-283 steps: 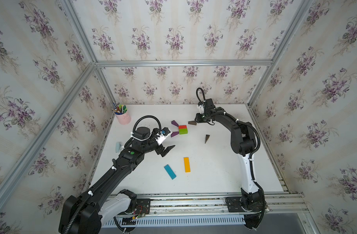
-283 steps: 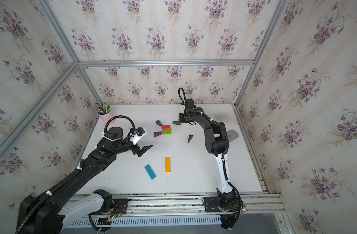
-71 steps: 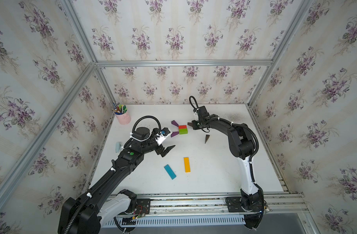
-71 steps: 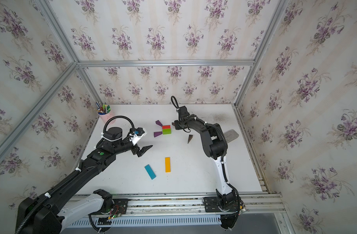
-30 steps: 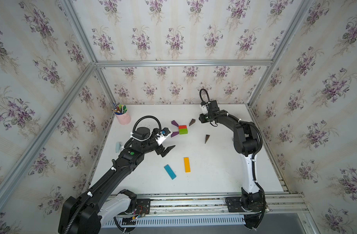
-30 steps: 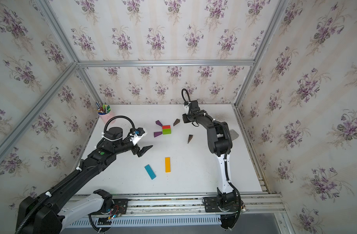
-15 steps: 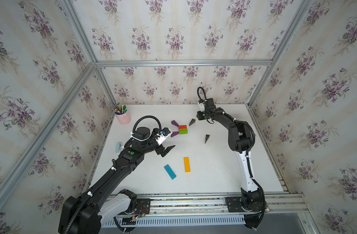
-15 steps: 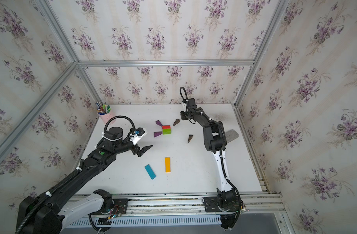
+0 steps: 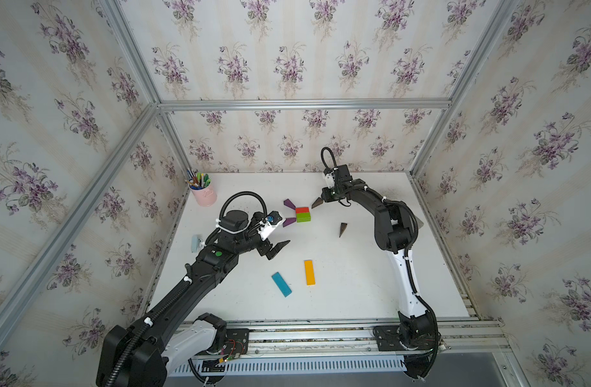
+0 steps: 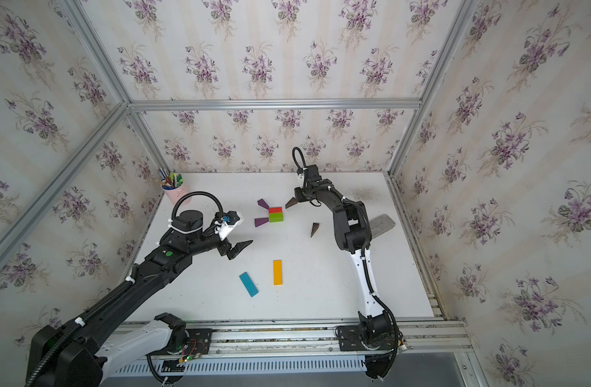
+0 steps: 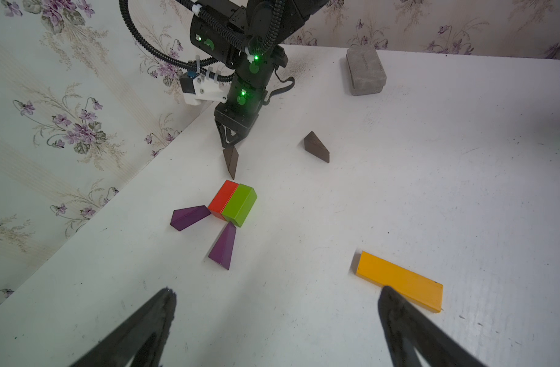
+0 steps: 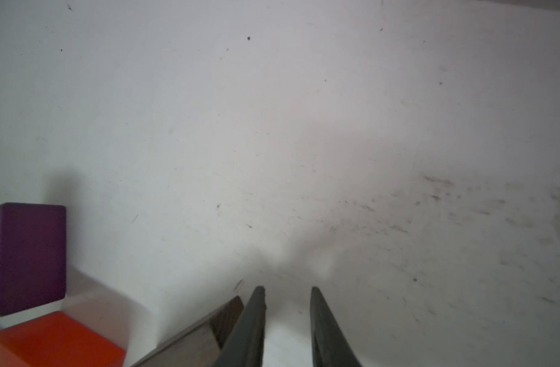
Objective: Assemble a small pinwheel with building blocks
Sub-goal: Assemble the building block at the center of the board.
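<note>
The red block [image 9: 302, 210] and green block [image 9: 303, 217] lie side by side mid-table. Two purple wedges [image 9: 289, 203] [image 9: 289, 221] touch their left side. A brown wedge [image 9: 317, 202] lies at the red block's far right corner. My right gripper [image 9: 323, 200] is shut with nothing between its fingers, and its tip sits against that wedge's outer end [image 12: 209, 330]. A second brown wedge [image 9: 343, 229] lies loose to the right. The orange bar [image 9: 309, 272] and blue bar [image 9: 281, 284] lie nearer the front. My left gripper [image 11: 277, 290] hangs open and empty above bare table, left of the orange bar.
A pink cup of pens [image 9: 204, 195] stands at the back left corner. A grey block [image 11: 365, 70] lies near the right edge behind the right arm. A small pale blue piece [image 9: 195, 243] sits at the left edge. Walls enclose three sides.
My right gripper has shifted a little to the left, onto the end of the brown wedge beside the red block. The wedge has moved slightly left too, and my left arm has not moved.
</note>
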Action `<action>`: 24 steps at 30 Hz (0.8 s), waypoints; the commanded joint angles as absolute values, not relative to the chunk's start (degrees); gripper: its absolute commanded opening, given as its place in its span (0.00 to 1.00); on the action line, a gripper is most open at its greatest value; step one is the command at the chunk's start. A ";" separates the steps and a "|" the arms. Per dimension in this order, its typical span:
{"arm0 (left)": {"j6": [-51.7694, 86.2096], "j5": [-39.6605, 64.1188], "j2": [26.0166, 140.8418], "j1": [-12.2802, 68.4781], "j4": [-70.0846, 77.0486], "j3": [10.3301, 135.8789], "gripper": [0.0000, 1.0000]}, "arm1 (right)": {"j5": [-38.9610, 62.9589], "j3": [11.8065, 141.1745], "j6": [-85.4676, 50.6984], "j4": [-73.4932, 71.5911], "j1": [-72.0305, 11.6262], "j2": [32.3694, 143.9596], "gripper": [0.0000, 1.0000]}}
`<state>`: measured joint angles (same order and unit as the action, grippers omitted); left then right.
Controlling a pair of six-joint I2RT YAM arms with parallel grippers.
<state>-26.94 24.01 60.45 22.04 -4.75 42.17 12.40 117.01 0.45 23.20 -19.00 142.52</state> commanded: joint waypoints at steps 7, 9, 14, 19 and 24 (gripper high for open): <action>-27.25 24.52 60.21 22.06 -3.69 42.54 1.00 | 13.27 113.60 0.37 21.20 -19.68 140.49 0.26; -27.25 24.50 60.21 22.02 -3.69 42.54 1.00 | 13.23 113.71 0.35 21.09 -19.85 140.59 0.26; -27.25 24.40 59.96 22.06 -3.65 42.54 1.00 | 12.29 113.91 0.51 20.98 -19.86 140.33 0.26; -27.24 24.50 59.86 22.04 -3.69 42.54 1.00 | 12.25 115.46 0.53 21.77 -19.86 141.02 0.26; -27.25 24.42 59.77 22.04 -3.69 42.46 1.00 | 8.39 113.67 0.40 20.47 -19.69 139.21 0.26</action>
